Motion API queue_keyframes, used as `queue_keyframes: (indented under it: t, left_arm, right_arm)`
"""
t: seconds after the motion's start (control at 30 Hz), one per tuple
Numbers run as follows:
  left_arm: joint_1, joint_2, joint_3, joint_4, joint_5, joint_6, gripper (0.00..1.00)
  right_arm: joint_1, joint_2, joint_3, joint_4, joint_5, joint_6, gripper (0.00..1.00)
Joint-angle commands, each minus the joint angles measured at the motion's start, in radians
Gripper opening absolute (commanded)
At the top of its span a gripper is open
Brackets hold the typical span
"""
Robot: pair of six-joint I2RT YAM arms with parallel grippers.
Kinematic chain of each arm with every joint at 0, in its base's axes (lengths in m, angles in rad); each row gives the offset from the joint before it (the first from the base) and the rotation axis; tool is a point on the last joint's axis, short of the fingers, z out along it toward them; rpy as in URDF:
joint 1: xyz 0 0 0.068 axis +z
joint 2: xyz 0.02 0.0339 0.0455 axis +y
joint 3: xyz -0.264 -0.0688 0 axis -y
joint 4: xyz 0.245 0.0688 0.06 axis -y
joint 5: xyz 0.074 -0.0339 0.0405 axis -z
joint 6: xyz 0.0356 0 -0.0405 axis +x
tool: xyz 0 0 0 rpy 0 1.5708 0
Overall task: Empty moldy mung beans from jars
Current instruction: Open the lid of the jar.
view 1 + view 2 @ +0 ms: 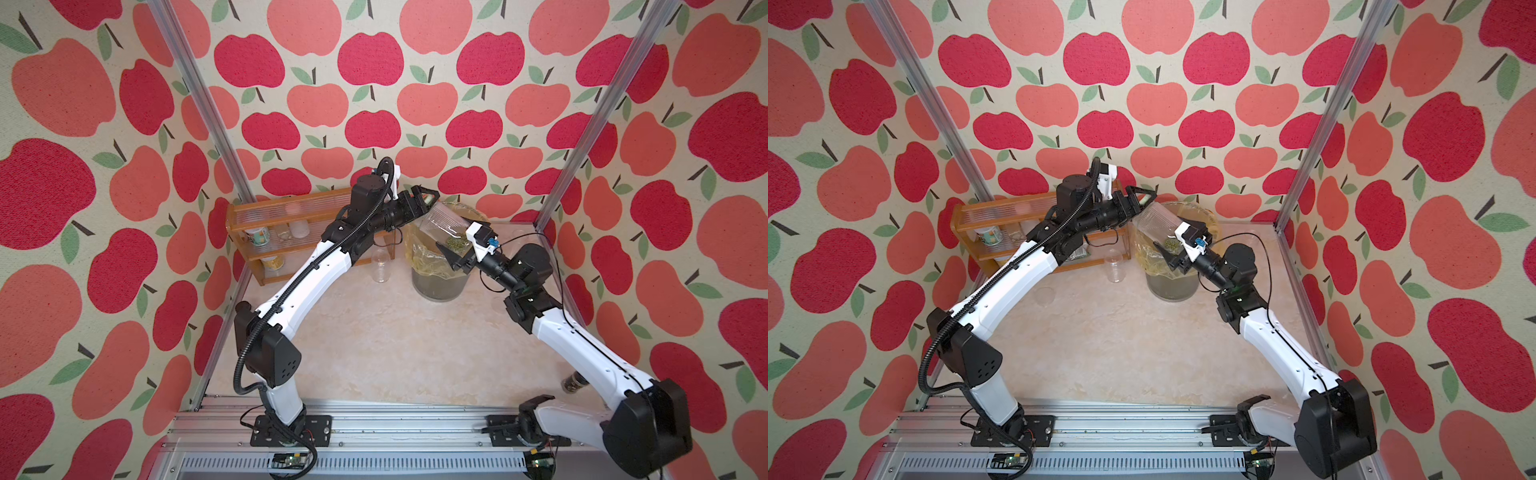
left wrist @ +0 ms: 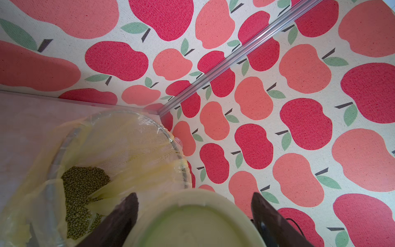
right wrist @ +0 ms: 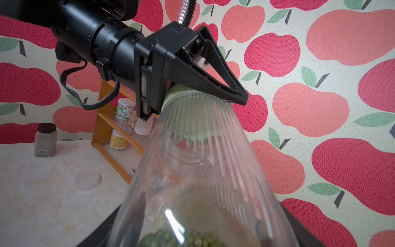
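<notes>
A ribbed clear jar (image 1: 444,222) (image 1: 1158,224) (image 3: 203,149) hangs tilted over the bin (image 1: 440,286) (image 1: 1173,286). My right gripper (image 1: 451,247) (image 1: 1169,249) (image 3: 198,235) is shut on its base end, where a few mung beans (image 1: 457,241) (image 3: 181,238) lie. At the mouth end my left gripper (image 1: 432,199) (image 1: 1152,198) (image 2: 194,196) is shut on the pale green lid (image 2: 192,224) (image 3: 181,90), one finger on each side. More mung beans (image 2: 83,188) lie in the bin's yellow liner. A second, narrow clear jar (image 1: 380,266) (image 1: 1115,266) stands empty on the table left of the bin.
A wooden rack (image 1: 266,232) (image 3: 111,136) with tubs stands at the back left, close behind the left arm. A clear lid (image 1: 1045,296) (image 3: 87,180) lies on the table. A small jar with a dark cap (image 3: 45,140) stands near the right arm's base. Walls close in on both sides.
</notes>
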Motion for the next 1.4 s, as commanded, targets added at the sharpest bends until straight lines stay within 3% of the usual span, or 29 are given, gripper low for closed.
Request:
queue_keyframes:
  t: [0.0,0.6,0.97,1.07,1.2,1.37]
  left_arm:
    - [0.036,0.016,0.003,0.042,-0.085,-0.007,0.82]
    - [0.064,-0.005,-0.016,0.105,-0.056,-0.038,0.84]
    - [0.073,-0.009,-0.027,0.133,-0.043,-0.052,0.84]
    - [0.094,-0.043,-0.082,0.167,-0.036,-0.039,0.84]
    - [0.126,-0.16,-0.26,0.251,-0.064,0.014,0.84]
    - [0.131,-0.37,-0.465,0.185,-0.196,0.223,0.84]
  right_arm:
    - [0.02,-0.041,0.046,0.096,-0.081,-0.02,0.43]
    - [-0.012,-0.011,-0.032,0.307,-0.095,0.131,0.42]
    - [-0.037,-0.014,-0.049,0.339,-0.115,0.179,0.42]
    - [-0.051,-0.02,-0.056,0.346,-0.112,0.199,0.41]
    - [-0.077,-0.047,-0.07,0.342,-0.115,0.228,0.42]
    - [-0.089,-0.08,-0.081,0.301,-0.111,0.235,0.41]
